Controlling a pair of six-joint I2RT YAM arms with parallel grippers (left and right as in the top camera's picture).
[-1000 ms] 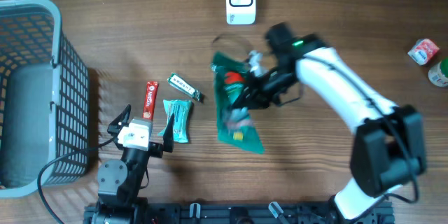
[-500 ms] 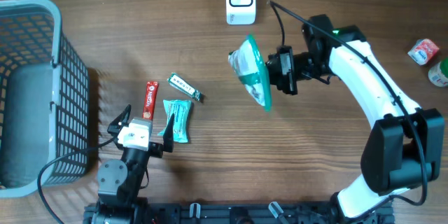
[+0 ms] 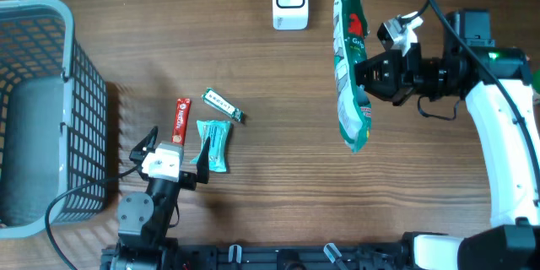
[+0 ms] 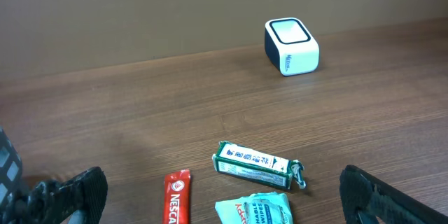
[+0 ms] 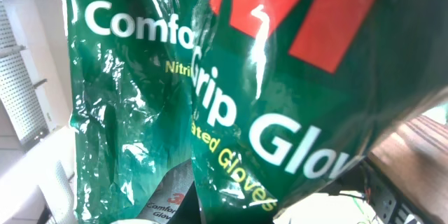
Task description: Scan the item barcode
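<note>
Your right end effector (image 3: 366, 79) clamped the pack (image 3: 346, 42); your left end effector (image 4: 222, 194) gaped empty. You needed the barcode squarely facing the scanner (image 3: 289, 0).

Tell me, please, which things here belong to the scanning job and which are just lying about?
Job: green plastic glove packet, held by right gripper; white boxy barcode scanner.
Lying about: red stick sachet; green-white flat pack; teal foil wrapper; grey mesh plastic basket.

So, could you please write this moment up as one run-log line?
right gripper: shut on glove packet, held aloft | scanner: apart from packet | left gripper: open, empty
</note>
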